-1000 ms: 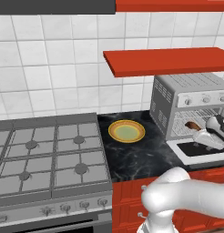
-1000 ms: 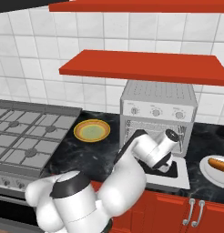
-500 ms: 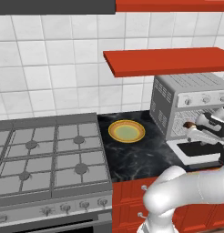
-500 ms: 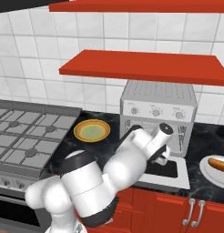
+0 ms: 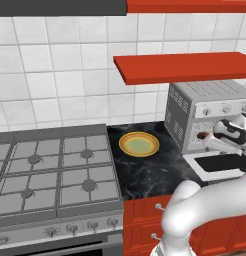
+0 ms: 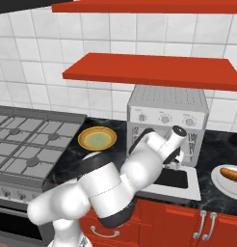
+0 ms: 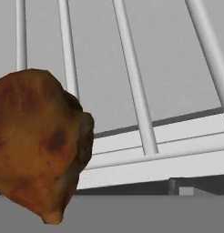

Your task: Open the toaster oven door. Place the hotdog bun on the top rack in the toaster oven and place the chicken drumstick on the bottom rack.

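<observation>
Toaster oven (image 6: 167,112) sits at back of tabletop (image 5: 155,170), right of yellow plate (image 5: 138,144). Toaster oven door (image 6: 180,183) is folded down flat. Fingers (image 5: 207,136) reach into oven cavity, closed on chicken drumstick. Chicken drumstick (image 7: 38,141) is held in fingers over wire rack (image 7: 136,100); can't tell which of 2 levels. Hotdog bun (image 6: 232,174) sits on white plate (image 6: 221,182) at tabletop's right edge.

The white arm reaches across to the toaster oven (image 6: 167,110), wrist right at its open front. The toaster oven door (image 6: 174,182) lies folded down flat. A yellow plate (image 6: 97,139) sits left of the oven; the hotdog bun (image 6: 231,174) rests on a white plate (image 6: 219,182) far right.
</observation>
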Robot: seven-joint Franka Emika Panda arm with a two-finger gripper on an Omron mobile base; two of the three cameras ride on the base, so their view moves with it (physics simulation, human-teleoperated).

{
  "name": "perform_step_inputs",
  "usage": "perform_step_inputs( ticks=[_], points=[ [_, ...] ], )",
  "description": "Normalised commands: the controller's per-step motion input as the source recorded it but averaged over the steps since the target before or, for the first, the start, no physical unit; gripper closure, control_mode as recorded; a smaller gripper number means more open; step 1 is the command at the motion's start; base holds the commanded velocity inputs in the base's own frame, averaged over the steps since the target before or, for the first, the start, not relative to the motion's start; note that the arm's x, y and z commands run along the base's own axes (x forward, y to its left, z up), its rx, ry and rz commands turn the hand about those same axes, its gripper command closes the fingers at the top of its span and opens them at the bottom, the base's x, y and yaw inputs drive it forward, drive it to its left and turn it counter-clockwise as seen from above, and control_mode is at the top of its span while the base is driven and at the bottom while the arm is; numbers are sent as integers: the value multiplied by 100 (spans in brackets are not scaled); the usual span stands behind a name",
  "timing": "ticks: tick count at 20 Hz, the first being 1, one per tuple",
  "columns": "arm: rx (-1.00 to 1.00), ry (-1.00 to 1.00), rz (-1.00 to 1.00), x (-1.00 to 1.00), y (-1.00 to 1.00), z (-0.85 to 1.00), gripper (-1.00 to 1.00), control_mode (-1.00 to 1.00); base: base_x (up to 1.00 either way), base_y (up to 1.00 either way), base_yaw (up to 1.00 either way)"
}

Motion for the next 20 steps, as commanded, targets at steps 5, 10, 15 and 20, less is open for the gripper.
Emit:
perform_step_inputs(
  ticks=[5,10,15,20],
  points=[
    [0,2,0,25,-9,0,-100,-100,0,0,0],
    [0,1,0,3,-2,0,-100,-100,0,0,0],
    [0,0,0,-13,0,0,-100,-100,0,0,0],
    [0,0,0,-58,-29,54,-100,-100,0,0,0]
  ],
)
